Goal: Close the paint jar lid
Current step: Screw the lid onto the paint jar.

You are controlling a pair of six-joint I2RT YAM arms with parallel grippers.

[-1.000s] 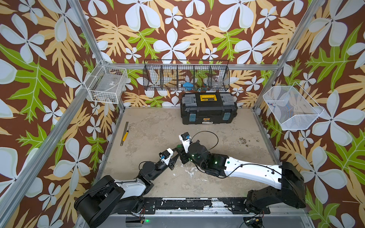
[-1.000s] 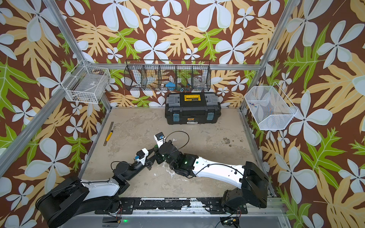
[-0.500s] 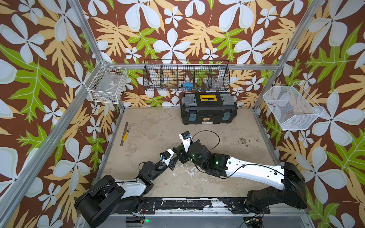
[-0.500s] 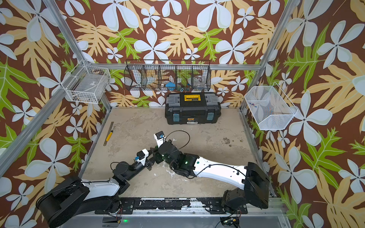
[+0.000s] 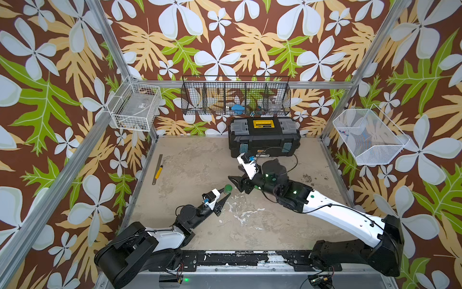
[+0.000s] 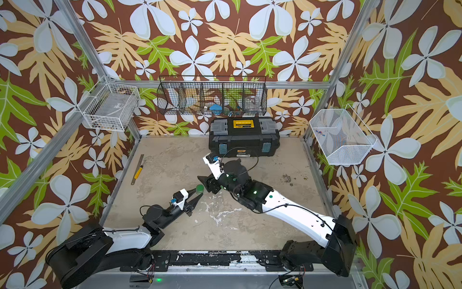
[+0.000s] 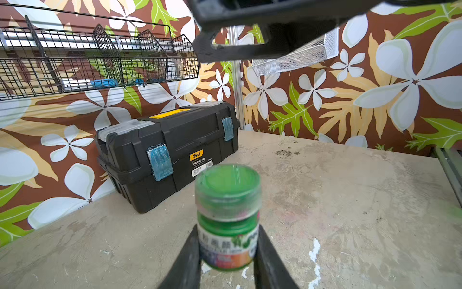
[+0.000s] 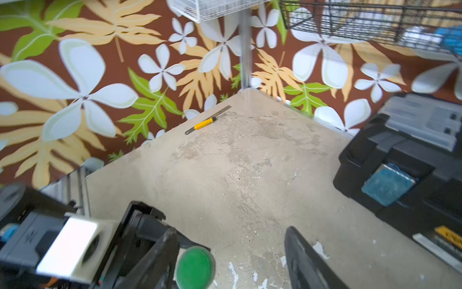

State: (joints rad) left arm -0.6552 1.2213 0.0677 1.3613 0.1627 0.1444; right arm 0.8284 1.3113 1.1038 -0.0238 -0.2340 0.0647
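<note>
So the left gripper (image 5: 224,194) is clamped on the jar (image 7: 227,240), with one black finger (image 7: 186,260) on each side of the label. The jar's roughly mid-table (image 5: 200,160), a bit toward the front and well apart from the toolbox (image 5: 263,136) at the back wall. The lid (image 7: 228,185) is sitting on top of the jar and looks level, but I can't tell if it's screwed down tight. I also can't tell whether the jar's bottom touches the table or hangs just above it. The right gripper (image 5: 235,184) is just beside the jar on the toolbox side, with its jaws spread apart and nothing between them. From the left wrist cam it sits higher than the lid and clear of it. From the right wrist cam the lid's green top shows next to one finger.
</note>
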